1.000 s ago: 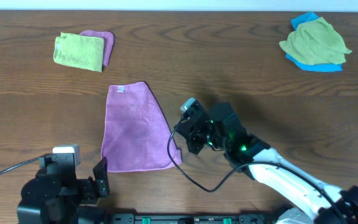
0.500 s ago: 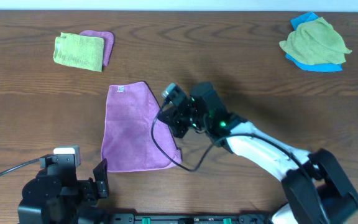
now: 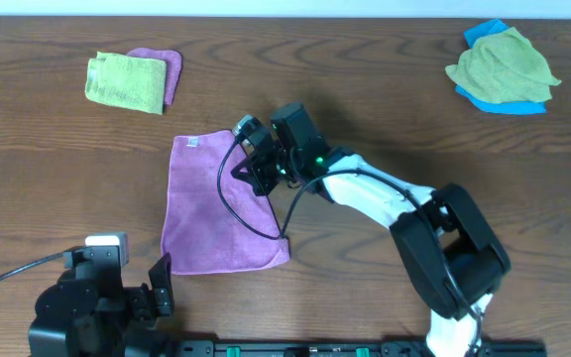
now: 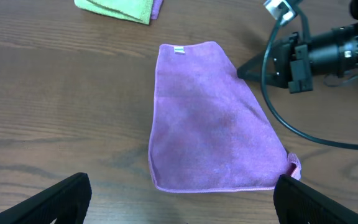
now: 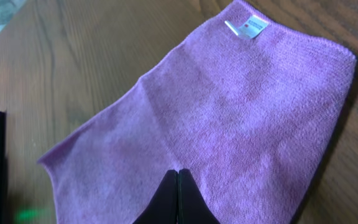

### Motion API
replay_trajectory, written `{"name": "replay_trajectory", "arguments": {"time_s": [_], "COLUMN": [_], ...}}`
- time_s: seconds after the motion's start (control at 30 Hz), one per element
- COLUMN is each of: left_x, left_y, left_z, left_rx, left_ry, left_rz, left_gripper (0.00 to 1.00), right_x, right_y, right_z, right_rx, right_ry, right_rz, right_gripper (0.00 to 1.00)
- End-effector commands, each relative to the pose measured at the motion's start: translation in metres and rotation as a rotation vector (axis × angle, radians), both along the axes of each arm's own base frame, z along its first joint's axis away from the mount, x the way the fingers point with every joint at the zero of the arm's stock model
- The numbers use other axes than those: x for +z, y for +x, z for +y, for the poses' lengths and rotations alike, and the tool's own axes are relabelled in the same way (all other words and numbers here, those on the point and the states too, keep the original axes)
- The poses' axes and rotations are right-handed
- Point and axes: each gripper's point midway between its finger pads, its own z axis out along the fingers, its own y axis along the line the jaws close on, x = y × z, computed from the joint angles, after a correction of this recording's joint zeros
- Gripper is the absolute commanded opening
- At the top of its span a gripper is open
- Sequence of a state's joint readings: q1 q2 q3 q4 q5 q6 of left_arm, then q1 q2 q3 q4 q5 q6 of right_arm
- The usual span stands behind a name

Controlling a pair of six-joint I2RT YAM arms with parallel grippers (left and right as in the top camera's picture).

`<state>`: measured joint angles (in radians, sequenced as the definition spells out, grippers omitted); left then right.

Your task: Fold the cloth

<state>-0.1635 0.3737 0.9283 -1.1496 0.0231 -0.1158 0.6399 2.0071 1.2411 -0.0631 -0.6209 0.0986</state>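
Observation:
The lilac cloth (image 3: 211,213) lies flat on the wooden table, folded into a tall shape that is narrower at the far end. Its white label (image 3: 192,142) is at the far left corner. The cloth also shows in the left wrist view (image 4: 210,118) and the right wrist view (image 5: 229,112). My right gripper (image 3: 238,167) is shut, its tips (image 5: 178,171) just over the cloth's upper right part, with nothing visibly pinched. My left gripper (image 4: 182,211) is open and empty, near the table's front edge, short of the cloth's near hem.
A lime-green cloth (image 3: 125,81) lies on another purple cloth at the far left. A green cloth (image 3: 504,67) on a blue one lies at the far right. The right arm's black cable (image 3: 236,208) loops over the lilac cloth's right side.
My right gripper has moved up and to the left, from beside the cloth's right edge to over its upper right part. The cloth and the left arm have not moved.

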Motion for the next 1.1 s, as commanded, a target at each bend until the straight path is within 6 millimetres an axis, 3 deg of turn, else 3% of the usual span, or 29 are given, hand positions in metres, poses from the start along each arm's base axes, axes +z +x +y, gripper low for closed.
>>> {"name": "replay_trajectory", "arguments": {"time_s": [0.0, 0.33, 0.63, 1.07], "left_x": [0.005, 0.006, 0.007, 0.007], "left_y": [-0.001, 0.000, 0.001, 0.001], "left_z": [0.002, 0.007, 0.007, 0.007], "left_rx": [0.012, 0.034, 0.035, 0.034], "left_ry": [-0.001, 0.015, 0.015, 0.015], "left_rz": [-0.015, -0.018, -0.023, -0.023], "left_gripper": [0.95, 0.95, 0.95, 0.95], "right_x": [-0.007, -0.043, -0.053, -0.079], "right_y": [0.003, -0.017, -0.025, -0.017], "right_z": [0.005, 0.008, 0.015, -0.014], "right_rx": [0.019, 0.043, 0.048, -0.037], "right_ry": [0.001, -0.066, -0.117, -0.320], "right_rz": [0.022, 0.114, 0.083, 0.036], "right_gripper": [0.01, 0.01, 0.01, 0.01]}}
